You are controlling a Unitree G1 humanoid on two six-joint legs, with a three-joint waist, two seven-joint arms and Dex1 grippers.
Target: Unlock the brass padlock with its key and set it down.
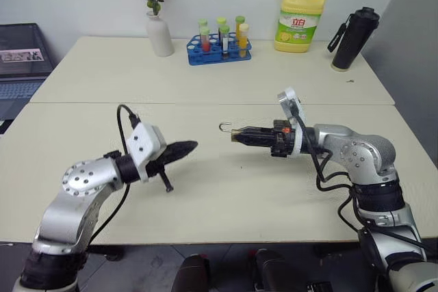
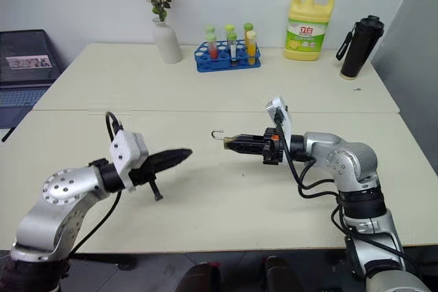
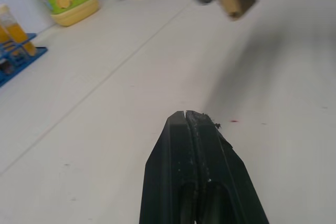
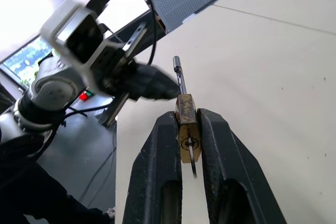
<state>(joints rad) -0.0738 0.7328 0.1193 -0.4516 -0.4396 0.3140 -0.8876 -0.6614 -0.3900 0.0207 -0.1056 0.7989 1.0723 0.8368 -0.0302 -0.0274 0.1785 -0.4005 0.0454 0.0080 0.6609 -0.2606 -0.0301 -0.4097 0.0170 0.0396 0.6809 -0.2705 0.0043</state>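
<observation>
My right gripper (image 1: 239,136) reaches left above the table, shut on the brass padlock (image 4: 186,124). The padlock's thin silver shackle (image 1: 224,126) sticks out past the fingertips like an open hook. In the right wrist view a thin silvery key (image 4: 192,162) pokes out of the keyhole, edge-on. My left gripper (image 1: 189,146) hovers to the left of the padlock, a short gap away. It points toward the padlock, is shut, and has nothing between its fingers (image 3: 185,124). The left wrist view shows the padlock (image 3: 236,1) ahead of it.
Along the far edge of the cream table (image 1: 205,196) stand a white vase (image 1: 159,32), a blue test-tube rack (image 1: 219,49), a yellow detergent bottle (image 1: 300,18) and a black flask (image 1: 354,39). A laptop (image 1: 20,66) sits far left.
</observation>
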